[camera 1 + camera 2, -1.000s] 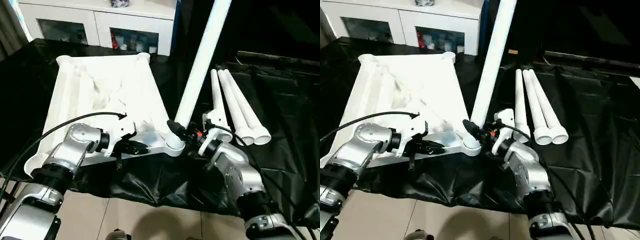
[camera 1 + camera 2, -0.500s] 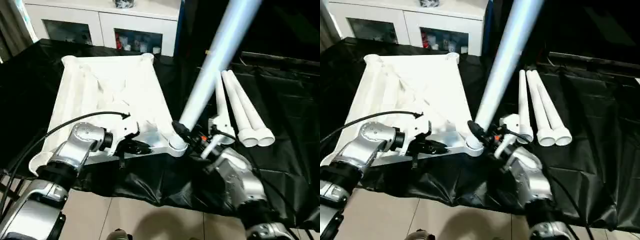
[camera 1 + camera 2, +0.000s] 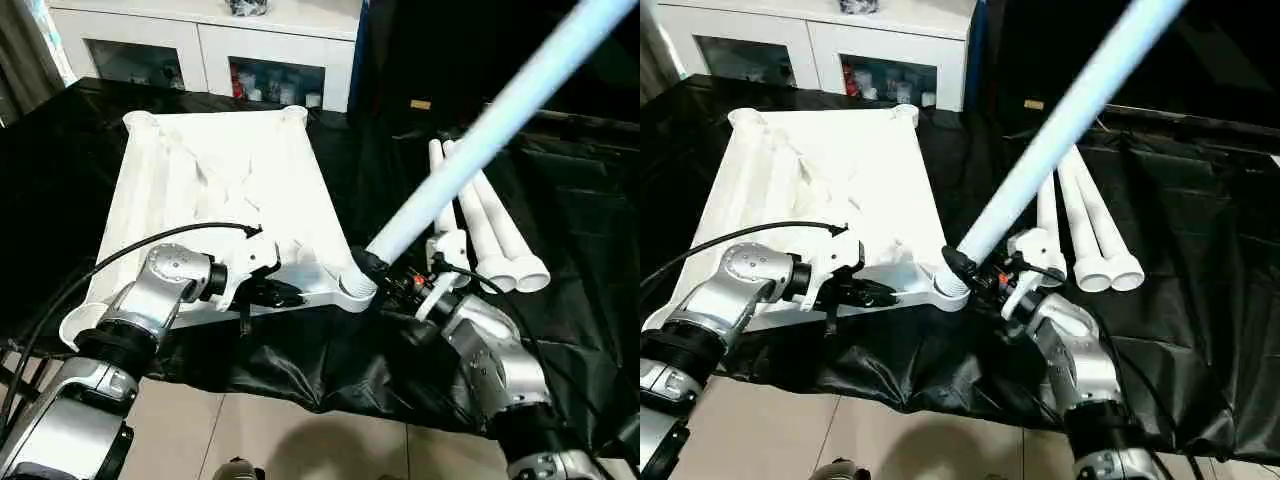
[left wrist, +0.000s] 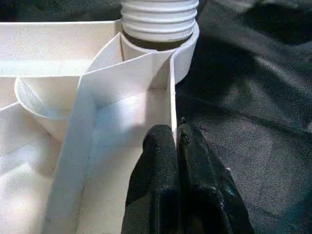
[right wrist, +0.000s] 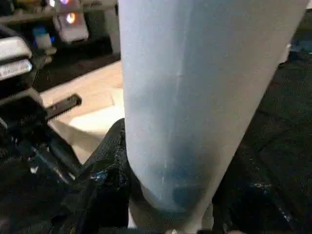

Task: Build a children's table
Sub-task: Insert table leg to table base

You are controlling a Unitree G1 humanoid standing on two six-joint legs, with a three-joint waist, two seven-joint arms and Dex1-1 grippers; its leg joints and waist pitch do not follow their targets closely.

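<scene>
The children's table top [image 3: 220,190] lies underside up on the black-covered work table, ribs showing. My left gripper [image 4: 174,132] is shut on a thin rib wall beside the near right corner socket [image 3: 352,290]. One long white leg [image 3: 480,135] has its ridged end [image 4: 160,19] in that socket and leans up and to the right. My right gripper [image 3: 385,270] is shut on this leg just above the socket, one black finger [image 5: 105,161] against the tube [image 5: 195,97]. Three more legs [image 3: 490,225] lie side by side on the cloth to the right.
The work table's black cover [image 3: 560,330] hangs over the front edge above the floor [image 3: 300,430]. A white cabinet [image 3: 200,40] with glass doors stands behind the table. A black cable [image 3: 120,255] loops over my left forearm.
The held leg has swung from nearly upright to a strong lean to the right, its end still at the socket. My left gripper stays clamped on the rib.
</scene>
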